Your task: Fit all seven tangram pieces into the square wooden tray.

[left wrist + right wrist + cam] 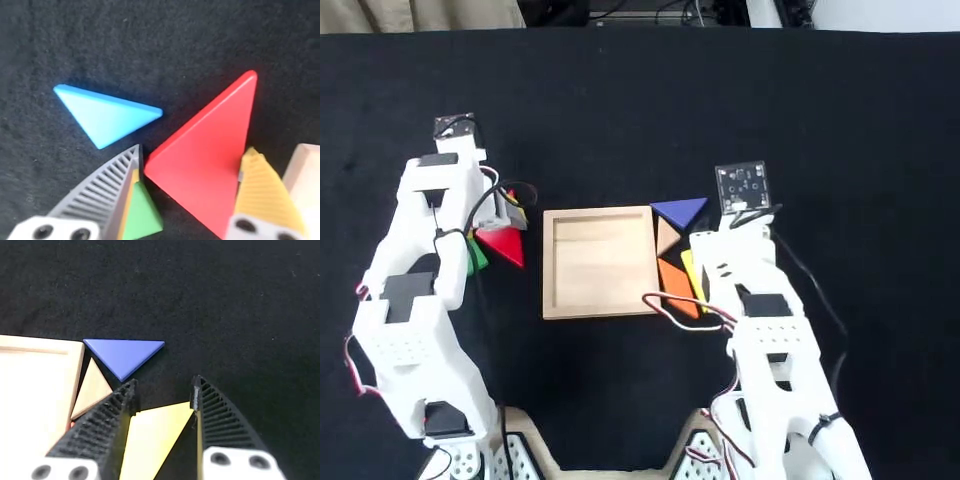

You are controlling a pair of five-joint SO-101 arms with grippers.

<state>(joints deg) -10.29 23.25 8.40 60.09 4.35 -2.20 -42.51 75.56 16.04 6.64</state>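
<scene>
High view: square wooden tray [549, 262] sits mid-table between the two arms, nothing in it, so all seven pieces are yet to go in. Pieces are split into two clusters flanking the tray, one per arm, which looks like a sensible split of reach. Left side: red triangle [503, 245] and green piece [477, 256] just beside the tray's left edge. Right side: dark blue triangle [678, 211], tan triangle [666, 237], orange piece [675, 285] and yellow triangle [692, 270] packed against the right edge. Left wrist view: left gripper [194, 149] is spread, grey finger on one side of the red triangle and yellow finger on the other, so it's lined up to pinch that piece. Contact not confirmed. Light blue triangle [105, 117] lies apart on the cloth, and the green piece is tucked under the grey finger. Right wrist view: right gripper [164, 390] is also spread, black fingers straddling the yellow triangle's tip, nothing held. My read: the left arm is at pre-grasp, the right one is waiting above the table. Risk: the pieces are thin and flat on cloth, and the yellow one sits close to its neighbours, so closing may nudge them.
</scene>
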